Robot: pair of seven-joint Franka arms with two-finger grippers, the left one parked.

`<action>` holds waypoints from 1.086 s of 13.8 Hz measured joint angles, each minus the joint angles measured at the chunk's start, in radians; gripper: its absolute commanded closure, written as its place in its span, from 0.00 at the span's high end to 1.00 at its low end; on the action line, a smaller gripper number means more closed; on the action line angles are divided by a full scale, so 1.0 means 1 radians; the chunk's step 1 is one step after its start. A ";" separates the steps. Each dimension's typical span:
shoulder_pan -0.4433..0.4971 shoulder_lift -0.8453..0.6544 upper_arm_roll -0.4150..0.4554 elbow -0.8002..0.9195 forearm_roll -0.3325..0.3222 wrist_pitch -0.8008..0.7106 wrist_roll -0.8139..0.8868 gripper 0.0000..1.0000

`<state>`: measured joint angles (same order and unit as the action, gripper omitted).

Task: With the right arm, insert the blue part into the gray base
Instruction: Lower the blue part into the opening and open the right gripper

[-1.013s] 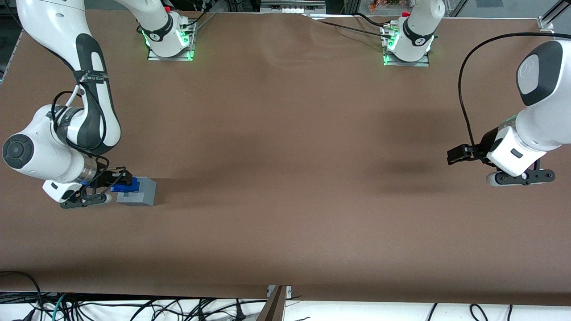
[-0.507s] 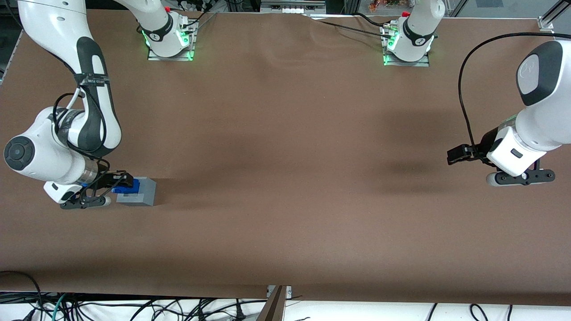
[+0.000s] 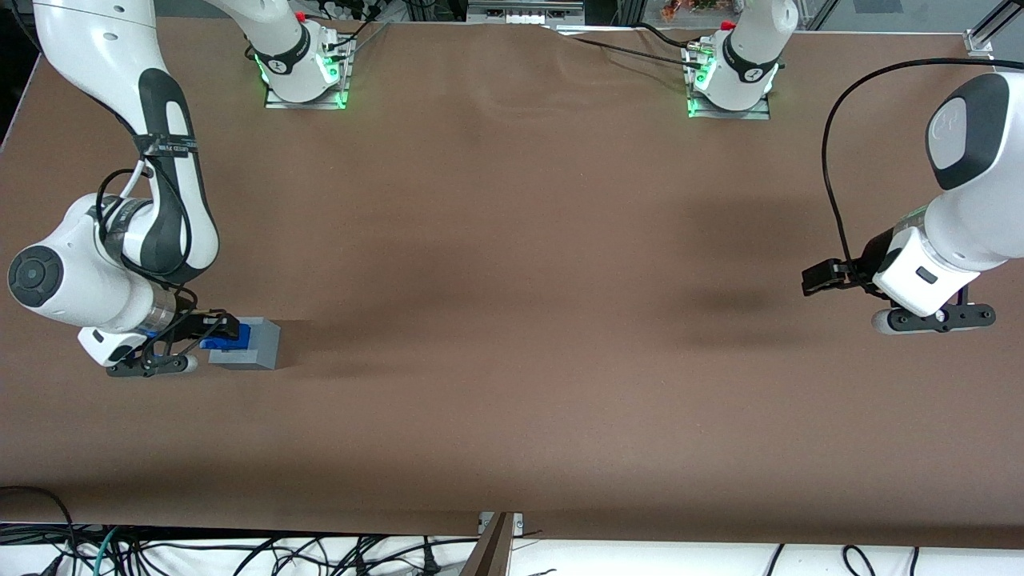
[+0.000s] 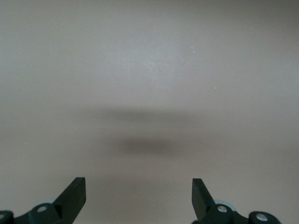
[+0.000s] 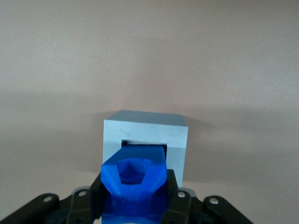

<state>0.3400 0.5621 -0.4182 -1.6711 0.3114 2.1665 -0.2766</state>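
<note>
Two black angular fingertips [image 4: 74, 195] of the parked arm's gripper hang spread apart above a plain, pale brown matte table surface [image 4: 149, 60], where a soft dark shadow band [image 4: 145, 144] lies across the cloth between them.

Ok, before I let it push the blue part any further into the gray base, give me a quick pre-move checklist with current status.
1. Grip: gripper shut on the blue part, one finger on either side: ok.
2. Alignment: blue part sits over the recess of the gray base, lower end entering it: ok.
3. Fully seated: top of the part stands above the base: not ok.
4. Base flat on the table: ok.
5. Clearance inside the recess: cannot tell.
</note>
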 measured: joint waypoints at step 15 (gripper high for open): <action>0.002 0.022 0.001 0.034 0.002 0.002 0.056 0.99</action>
<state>0.3416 0.5844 -0.4170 -1.6371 0.3138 2.1688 -0.2205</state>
